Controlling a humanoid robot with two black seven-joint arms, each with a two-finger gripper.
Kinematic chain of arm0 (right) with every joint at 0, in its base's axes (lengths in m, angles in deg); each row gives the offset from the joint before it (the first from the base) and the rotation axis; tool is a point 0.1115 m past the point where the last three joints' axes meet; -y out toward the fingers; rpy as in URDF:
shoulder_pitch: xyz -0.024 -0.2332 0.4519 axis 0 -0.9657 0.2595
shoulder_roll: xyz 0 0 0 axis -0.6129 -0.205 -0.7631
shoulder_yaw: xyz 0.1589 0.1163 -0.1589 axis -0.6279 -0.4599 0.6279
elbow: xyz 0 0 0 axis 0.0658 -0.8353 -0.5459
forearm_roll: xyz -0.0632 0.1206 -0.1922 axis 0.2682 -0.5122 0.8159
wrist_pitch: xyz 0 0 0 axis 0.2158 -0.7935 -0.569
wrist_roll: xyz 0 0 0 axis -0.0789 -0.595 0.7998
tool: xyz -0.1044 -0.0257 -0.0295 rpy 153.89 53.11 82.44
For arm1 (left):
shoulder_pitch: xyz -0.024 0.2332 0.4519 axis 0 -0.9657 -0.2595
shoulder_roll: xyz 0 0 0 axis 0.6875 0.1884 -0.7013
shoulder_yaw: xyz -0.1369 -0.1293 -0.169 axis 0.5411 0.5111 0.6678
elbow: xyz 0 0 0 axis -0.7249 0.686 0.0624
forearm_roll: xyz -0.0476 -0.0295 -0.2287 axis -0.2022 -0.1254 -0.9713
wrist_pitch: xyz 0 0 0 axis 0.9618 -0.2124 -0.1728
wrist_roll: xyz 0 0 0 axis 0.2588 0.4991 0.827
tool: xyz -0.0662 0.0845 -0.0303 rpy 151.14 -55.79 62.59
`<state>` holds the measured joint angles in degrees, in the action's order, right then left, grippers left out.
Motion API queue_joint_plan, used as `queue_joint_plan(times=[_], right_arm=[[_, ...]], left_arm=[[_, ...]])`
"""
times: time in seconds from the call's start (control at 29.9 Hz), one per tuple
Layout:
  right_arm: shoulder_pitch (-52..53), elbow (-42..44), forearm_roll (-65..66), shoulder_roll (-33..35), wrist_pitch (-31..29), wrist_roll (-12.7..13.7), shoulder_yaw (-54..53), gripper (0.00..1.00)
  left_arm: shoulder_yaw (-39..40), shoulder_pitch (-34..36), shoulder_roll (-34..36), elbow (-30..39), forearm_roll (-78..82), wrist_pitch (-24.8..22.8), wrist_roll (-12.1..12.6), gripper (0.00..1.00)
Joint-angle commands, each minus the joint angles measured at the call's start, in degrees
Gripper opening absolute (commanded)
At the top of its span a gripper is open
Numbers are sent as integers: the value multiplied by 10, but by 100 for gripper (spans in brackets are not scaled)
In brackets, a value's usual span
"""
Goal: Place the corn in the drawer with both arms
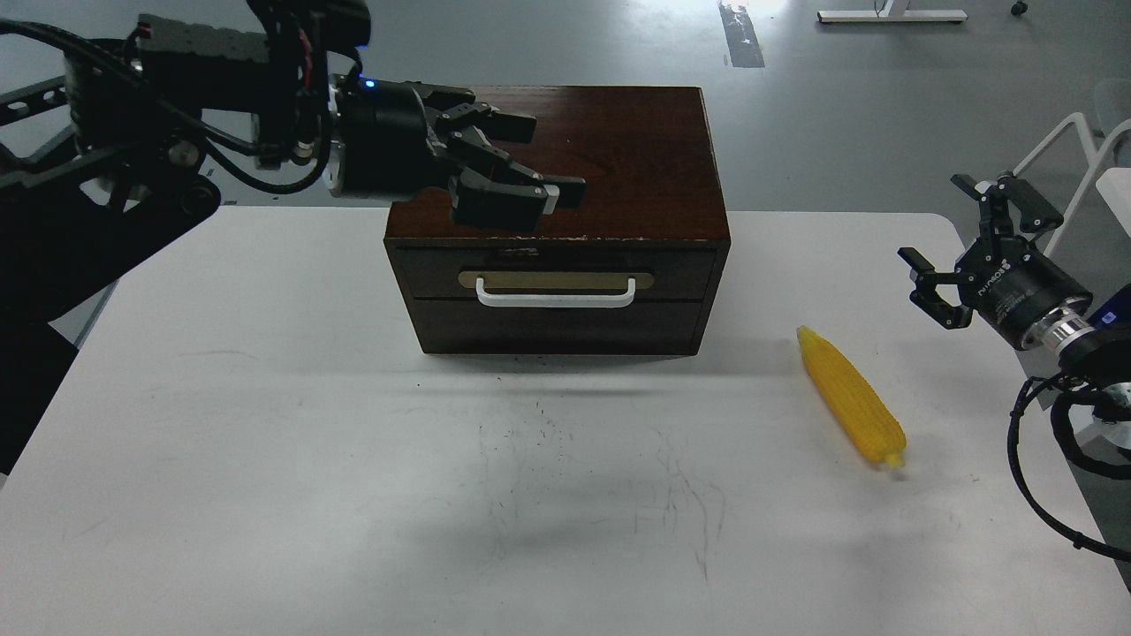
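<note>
The yellow corn [852, 408] lies on the white table [265, 424], right of the box, its pointed tip toward the box. The drawer [555, 272] is shut in the dark wood box [583, 155], its white bar handle [556, 292] facing me. My left gripper [530, 159] is open and empty, hovering over the front left of the box top, above the handle. My right gripper [950, 238] is open and empty, up and to the right of the corn, near the table's right edge.
The box stands at the back middle of the table. Black cables [1047, 477] hang from my right arm beyond the right edge. A white chair frame [1082, 141] stands behind the right arm. Grey floor lies beyond the table.
</note>
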<state>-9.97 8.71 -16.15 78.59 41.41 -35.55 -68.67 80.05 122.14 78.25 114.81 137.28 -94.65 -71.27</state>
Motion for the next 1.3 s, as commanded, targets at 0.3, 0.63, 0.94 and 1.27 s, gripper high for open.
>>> queue_joint_plan(times=[0.3,0.63,0.94,1.27], right_arm=[[-5,0,0,0,0,0,0,100],[-6,-1,0,-1,0,0,0,100],[-6,0,0,0,0,0,0,100],[-7,0,0,0,0,0,0,100]], left_arm=[[-103,42,-85,-15,147,0,0,99],[-153,52,-129,-56,175,0,0,99],[-178,52,-153,-94,178,0,0,99],[-180,46,-154,-104,180,0,0,99]])
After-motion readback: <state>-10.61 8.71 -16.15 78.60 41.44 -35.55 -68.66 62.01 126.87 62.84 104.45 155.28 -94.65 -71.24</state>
